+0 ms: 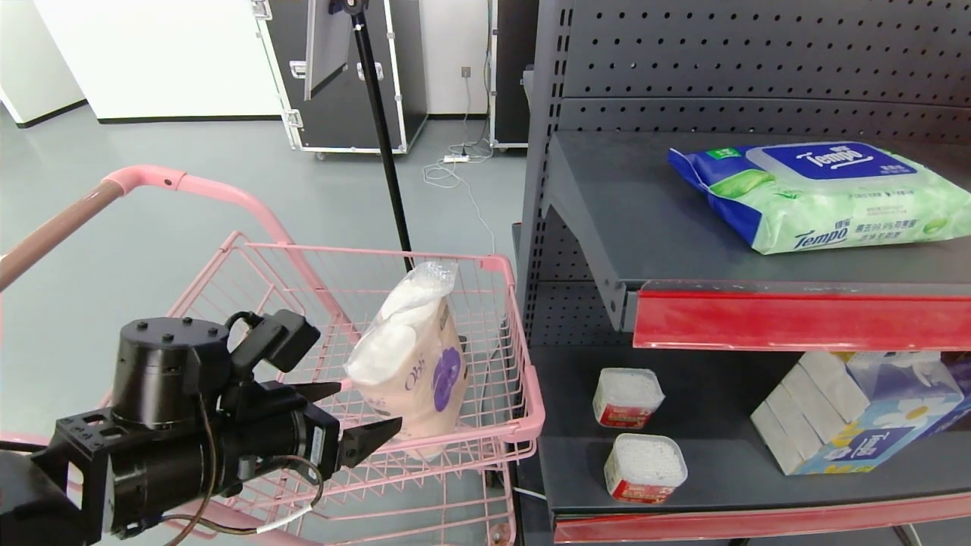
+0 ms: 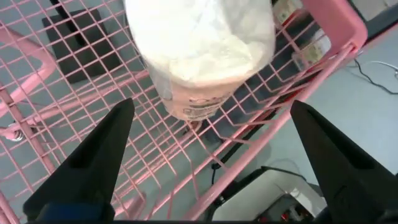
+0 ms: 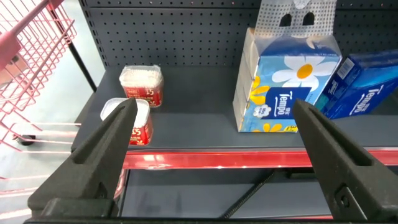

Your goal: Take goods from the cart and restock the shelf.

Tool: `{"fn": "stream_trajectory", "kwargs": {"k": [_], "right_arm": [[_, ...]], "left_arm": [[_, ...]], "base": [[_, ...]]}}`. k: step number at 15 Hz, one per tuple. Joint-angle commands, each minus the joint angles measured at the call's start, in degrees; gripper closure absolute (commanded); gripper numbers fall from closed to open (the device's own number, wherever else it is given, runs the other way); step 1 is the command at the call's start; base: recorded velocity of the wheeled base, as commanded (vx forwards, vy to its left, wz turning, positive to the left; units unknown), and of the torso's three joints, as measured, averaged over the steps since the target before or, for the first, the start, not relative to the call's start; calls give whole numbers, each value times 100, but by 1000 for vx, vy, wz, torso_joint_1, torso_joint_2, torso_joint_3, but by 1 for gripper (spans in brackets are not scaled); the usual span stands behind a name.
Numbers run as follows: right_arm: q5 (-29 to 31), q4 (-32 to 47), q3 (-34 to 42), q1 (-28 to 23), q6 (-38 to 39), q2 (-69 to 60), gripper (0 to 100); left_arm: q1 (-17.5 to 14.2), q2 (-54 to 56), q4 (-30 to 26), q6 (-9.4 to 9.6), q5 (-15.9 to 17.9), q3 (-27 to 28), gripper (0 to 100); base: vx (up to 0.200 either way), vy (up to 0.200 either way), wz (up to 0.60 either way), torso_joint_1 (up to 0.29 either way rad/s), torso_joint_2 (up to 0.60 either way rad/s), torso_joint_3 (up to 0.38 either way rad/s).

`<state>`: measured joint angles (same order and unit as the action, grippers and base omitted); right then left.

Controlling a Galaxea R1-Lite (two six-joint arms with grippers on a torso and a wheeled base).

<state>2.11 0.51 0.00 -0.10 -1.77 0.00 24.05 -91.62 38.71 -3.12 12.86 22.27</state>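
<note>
Two sets of jaws, both spread wide and holding nothing. At the lower left of the head view, the left jaws sit just short of the clear plastic bag of white cotton pads point(image 1: 413, 364). The bag stands in the corner of the pink wire cart point(image 1: 532, 394) nearest the shelf, at centre frame. For a good grasp, I judge, the bag's middle should lie between the jaws and clear of the wire before they close gently on the soft pack. The right jaws face the lower board of the dark grey metal shelf point(image 1: 721, 440), which has room beside two small white tubs point(image 1: 627, 396).
</note>
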Motion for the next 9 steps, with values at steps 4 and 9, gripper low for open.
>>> {"fn": "stream_trajectory", "kwargs": {"k": [4, 9], "right_arm": [[0, 2, 0, 1, -8, 0, 0], [0, 2, 0, 1, -8, 0, 0]], "left_arm": [[100, -848, 471, -13, -126, 436, 0], [214, -1384, 559, -22, -319, 884, 0]], "base": [[0, 0, 0, 0, 0, 0], [0, 0, 0, 0, 0, 0]]}}
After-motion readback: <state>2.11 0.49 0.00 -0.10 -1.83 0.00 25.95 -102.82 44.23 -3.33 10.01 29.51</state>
